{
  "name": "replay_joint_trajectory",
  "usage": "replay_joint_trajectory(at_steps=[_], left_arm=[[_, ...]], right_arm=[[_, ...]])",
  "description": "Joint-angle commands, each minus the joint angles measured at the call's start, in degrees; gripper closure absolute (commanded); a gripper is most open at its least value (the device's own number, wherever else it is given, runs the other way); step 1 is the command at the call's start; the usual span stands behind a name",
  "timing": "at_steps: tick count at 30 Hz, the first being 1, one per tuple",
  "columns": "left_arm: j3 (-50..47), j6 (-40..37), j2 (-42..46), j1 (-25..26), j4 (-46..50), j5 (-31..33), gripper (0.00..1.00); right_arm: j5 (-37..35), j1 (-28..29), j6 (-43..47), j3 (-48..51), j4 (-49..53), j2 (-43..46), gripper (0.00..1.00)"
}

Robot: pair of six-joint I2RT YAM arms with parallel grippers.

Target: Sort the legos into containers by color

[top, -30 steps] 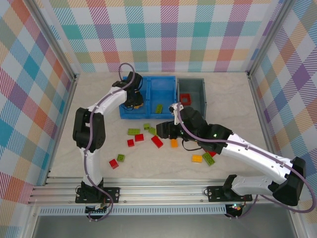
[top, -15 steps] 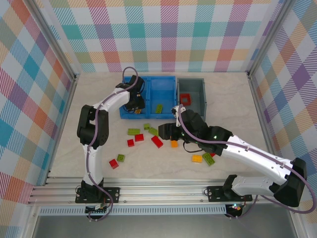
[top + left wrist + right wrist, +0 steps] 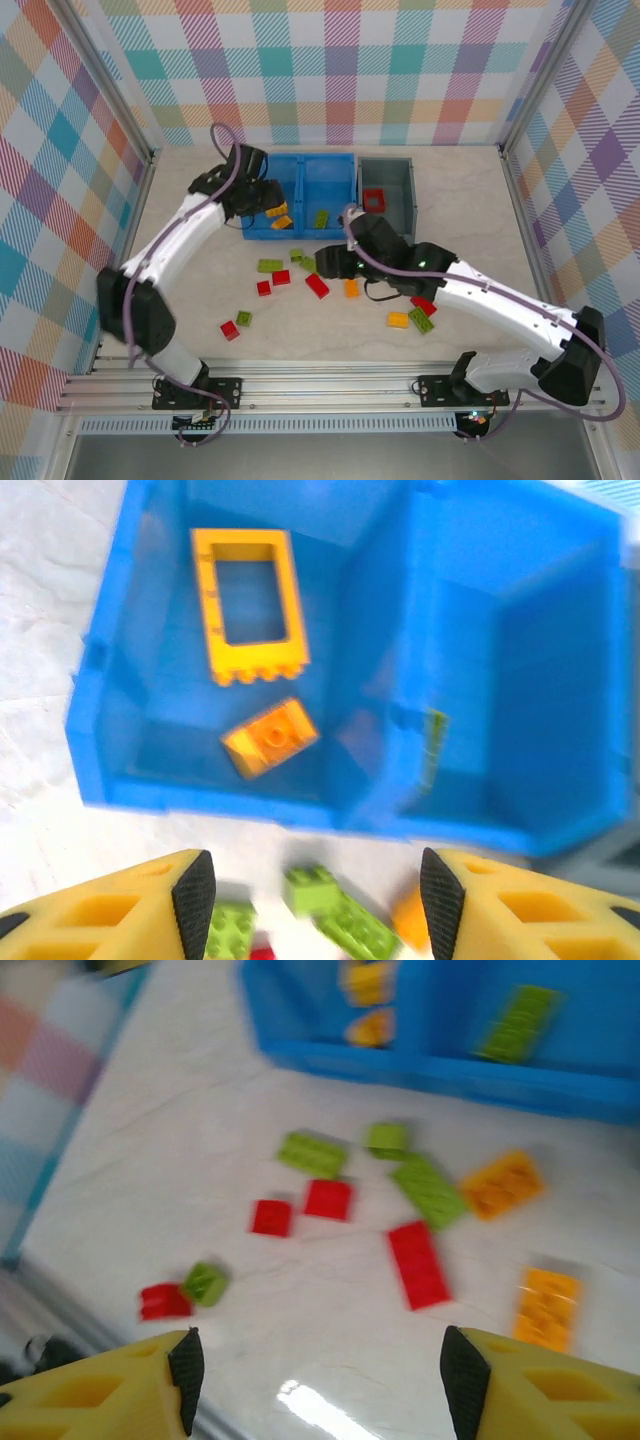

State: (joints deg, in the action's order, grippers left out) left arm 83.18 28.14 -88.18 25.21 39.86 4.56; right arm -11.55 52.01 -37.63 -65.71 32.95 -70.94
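The left pincer hangs spread, empty, over the bright blue two-compartment plastic bin — a yellow window-frame piece and an orange brick lie in its nine-o'clock compartment. The right pincer, spread too, hovers over loose bricks on the surface.

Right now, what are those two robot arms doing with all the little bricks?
They are sorting bricks by color. The left gripper hangs open and empty by the near edge of the blue bin. Its left compartment holds a yellow window frame and an orange brick, and a green brick lies in the right one. A red piece sits in the grey bin. The right gripper, also open and empty, is above the loose bricks on the table.
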Motion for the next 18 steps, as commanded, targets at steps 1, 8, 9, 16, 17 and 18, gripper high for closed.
replay_joint_trajectory(at_steps=[1, 8, 9, 16, 17, 18], left_arm=[[-7.39, 3.29, 8.7, 12.8, -3.54, 1.35, 0.41], [-22.4, 12.27, 17.01, 43.76, -18.52, 18.27, 0.39], [-23.46, 12.71, 16.67, 46.82, -20.35, 19.93, 0.39], [-24.64, 12.34, 10.36, 58.04, -28.84, 22.89, 0.39], [-24.38, 12.58, 9.48, 58.6, -29.27, 22.78, 0.39], [-24.0, 12.67, 8.78, 59.01, -29.38, 22.77, 0.39]], right_arm=[[-6.04, -10.24, -13.64, 4.58, 17.19, 4.09, 0.34], [0.0, -25.39, -21.12, 18.92, 20.96, 10.36, 0.2], [1.49, -27.67, -22.21, 20.68, 20.97, 10.38, 0.17], [11.11, -35.94, -22.16, 27.09, 11.95, 6.25, 0.04], [11.52, -36.07, -21.8, 27.04, 10.93, 5.1, 0.04], [11.6, -36.23, -21.6, 26.93, 10.18, 4.2, 0.04]])
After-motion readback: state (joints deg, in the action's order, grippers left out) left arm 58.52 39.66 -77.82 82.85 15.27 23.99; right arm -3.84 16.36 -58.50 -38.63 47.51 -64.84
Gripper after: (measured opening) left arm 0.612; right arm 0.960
